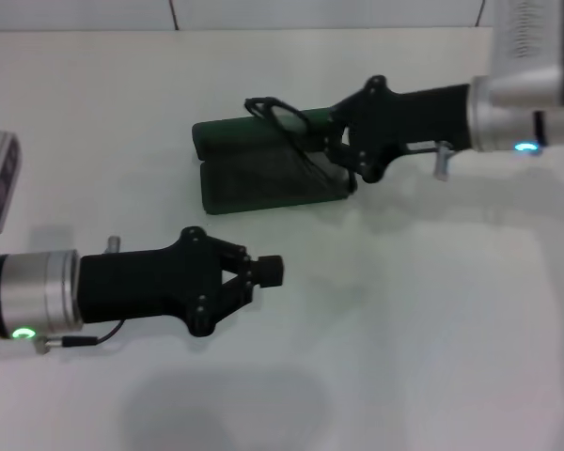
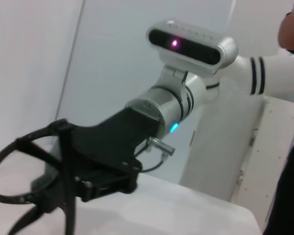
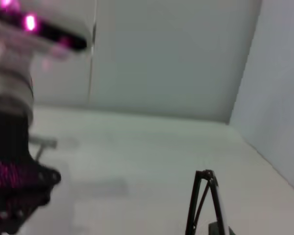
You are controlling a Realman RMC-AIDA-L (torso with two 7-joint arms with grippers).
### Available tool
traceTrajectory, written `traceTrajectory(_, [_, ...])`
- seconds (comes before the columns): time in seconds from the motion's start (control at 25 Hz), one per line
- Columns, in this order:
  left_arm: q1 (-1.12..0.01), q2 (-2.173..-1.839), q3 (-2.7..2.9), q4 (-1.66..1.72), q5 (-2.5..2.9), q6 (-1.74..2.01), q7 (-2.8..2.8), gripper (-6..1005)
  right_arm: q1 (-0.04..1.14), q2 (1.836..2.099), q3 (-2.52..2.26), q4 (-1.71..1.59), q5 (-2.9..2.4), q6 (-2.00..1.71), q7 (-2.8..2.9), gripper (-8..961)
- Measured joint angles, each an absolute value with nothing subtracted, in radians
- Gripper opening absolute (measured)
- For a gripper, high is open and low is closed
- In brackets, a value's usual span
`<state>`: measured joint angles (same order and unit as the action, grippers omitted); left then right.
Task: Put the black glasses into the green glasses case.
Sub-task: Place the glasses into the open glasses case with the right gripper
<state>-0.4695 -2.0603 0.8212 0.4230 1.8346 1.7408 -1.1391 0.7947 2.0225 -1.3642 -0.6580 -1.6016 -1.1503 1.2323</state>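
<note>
The task is partway done: the glasses (image 1: 280, 120) are lifted and carried over the open case (image 1: 263, 167), but not yet laid inside. The right gripper (image 1: 336, 150) pinches them by the right end of the frame, so the lenses jut left over the case's far half, while the temple arms trail down toward the near half. Whether any part already touches the lining is hard to tell. What is left is lowering and letting go. The left gripper (image 1: 271, 270) waits near and left of the case, fingers pressed together, holding nothing.
</note>
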Motion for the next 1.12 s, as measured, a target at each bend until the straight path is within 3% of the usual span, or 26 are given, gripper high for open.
traceTrajectory(0.4, [-0.406, -2.050, 0.822, 0.425, 1.847, 1.724, -1.131, 8, 0.923, 2.028, -1.649, -0.685, -1.709, -0.868, 1.281, 128])
traceTrajectory(1.12, [-0.398, -2.038, 0.825, 0.425, 1.849, 1.693, -1.131, 9, 0.940, 2.028, -1.829, -0.679, -1.701, -0.666, 1.299, 133])
